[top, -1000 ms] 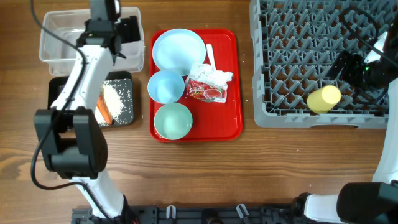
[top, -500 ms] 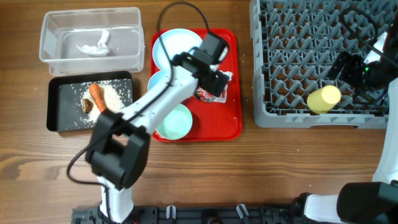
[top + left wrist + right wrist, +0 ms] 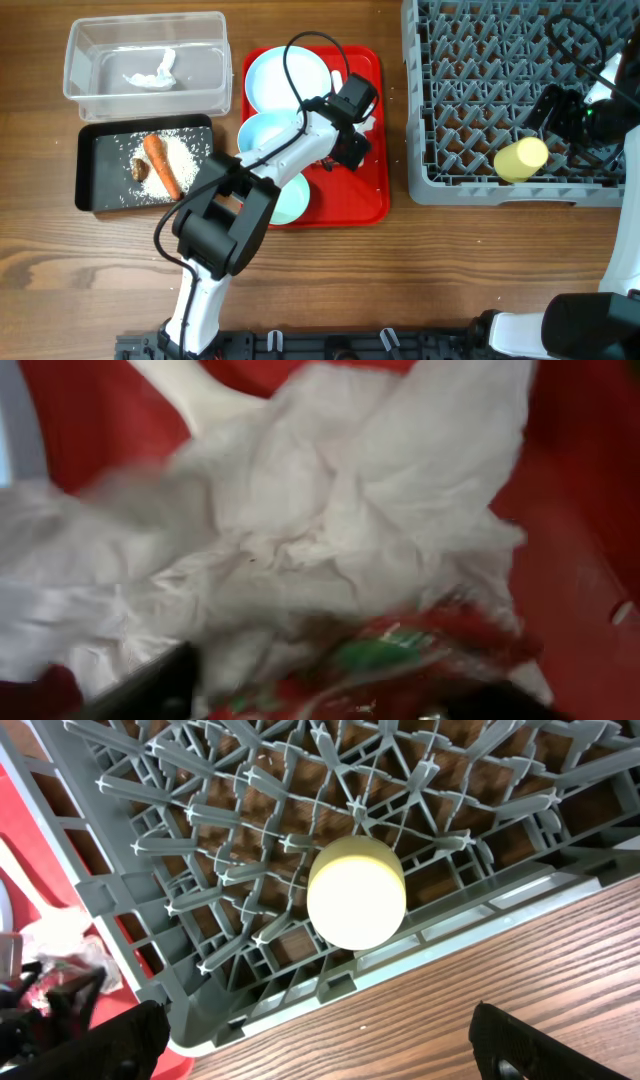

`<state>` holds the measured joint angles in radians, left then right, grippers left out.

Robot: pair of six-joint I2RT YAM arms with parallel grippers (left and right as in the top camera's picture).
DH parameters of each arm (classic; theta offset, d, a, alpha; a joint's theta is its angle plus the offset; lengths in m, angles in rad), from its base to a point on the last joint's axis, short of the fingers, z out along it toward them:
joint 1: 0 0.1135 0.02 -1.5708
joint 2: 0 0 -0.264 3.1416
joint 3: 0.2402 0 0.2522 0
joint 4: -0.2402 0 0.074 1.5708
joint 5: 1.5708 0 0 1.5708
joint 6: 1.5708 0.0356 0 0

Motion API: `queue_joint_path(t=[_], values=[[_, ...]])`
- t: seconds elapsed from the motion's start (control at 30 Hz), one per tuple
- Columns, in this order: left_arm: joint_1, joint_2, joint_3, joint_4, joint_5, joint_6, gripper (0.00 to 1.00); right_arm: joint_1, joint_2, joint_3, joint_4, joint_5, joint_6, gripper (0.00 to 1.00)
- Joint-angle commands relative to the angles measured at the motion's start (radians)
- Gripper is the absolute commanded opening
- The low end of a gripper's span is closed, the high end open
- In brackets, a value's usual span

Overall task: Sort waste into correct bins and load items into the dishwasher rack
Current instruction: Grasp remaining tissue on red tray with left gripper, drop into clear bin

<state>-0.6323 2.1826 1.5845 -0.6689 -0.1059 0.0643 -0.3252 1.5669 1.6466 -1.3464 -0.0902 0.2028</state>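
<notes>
Though blur hides whether it grips, the left tool (image 3: 347,153) hangs right over the crumpled napkin (image 3: 330,530) and wrapper (image 3: 420,650).

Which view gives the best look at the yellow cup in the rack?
Right wrist: the yellow cup is centred and close, among the pegs of the grey dishwasher rack. Overhead shows it smaller, near the rack's front edge. Left wrist does not show it.

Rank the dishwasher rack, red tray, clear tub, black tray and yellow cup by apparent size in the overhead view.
1. dishwasher rack
2. red tray
3. clear tub and black tray, too alike to rank
4. yellow cup
</notes>
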Motion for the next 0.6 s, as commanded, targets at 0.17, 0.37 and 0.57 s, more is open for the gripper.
queue_joint_path(t=[0.17,0.37,0.57], values=[[0.001,0.053,-0.009,-0.018,-0.014,-0.002,0.04,0.004,-0.004,0.014,-0.001,-0.016,-0.017,1.00],[0.004,-0.029,0.057,-0.088,-0.014,-0.072,0.04,0.004,-0.004,0.014,-0.001,-0.017,-0.017,1.00],[0.007,-0.193,0.160,-0.110,-0.015,-0.073,0.04,0.004,-0.004,0.014,-0.001,-0.016,-0.017,1.00]])
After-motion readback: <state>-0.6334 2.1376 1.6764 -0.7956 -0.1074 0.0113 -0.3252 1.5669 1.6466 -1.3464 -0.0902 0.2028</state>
